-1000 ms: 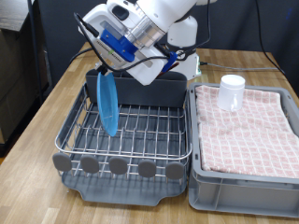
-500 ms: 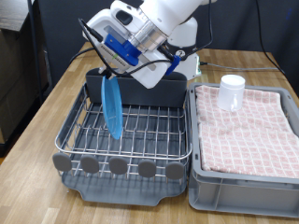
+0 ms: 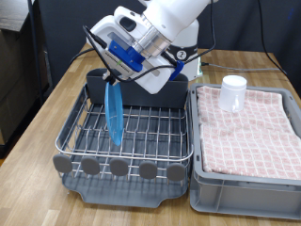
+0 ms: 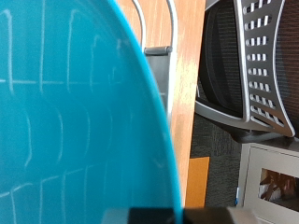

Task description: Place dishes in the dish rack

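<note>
The blue plate [image 3: 114, 115] hangs on edge from my gripper [image 3: 115, 79] over the dish rack's wire grid [image 3: 141, 132], its lower rim at the wires near the exterior view's left. The gripper is shut on the plate's top rim. In the wrist view the blue plate [image 4: 75, 121] fills most of the picture, with the rack's wires reflected in it. The white cup [image 3: 233, 92] stands upside down on the pink checked cloth in the grey crate [image 3: 246, 174], to the exterior view's right. The wooden spoon is out of view.
The rack's tall grey back compartment [image 3: 155, 94] stands right behind the plate and under the arm. Round grey tabs [image 3: 118, 167] line the rack's front. Both containers rest on a wooden table [image 3: 38, 169]. A black mesh chair [image 4: 252, 65] shows in the wrist view.
The gripper and the plate have shifted slightly toward the exterior view's right and the plate has turned more edge-on, its lower rim coming down toward the wire grid.
</note>
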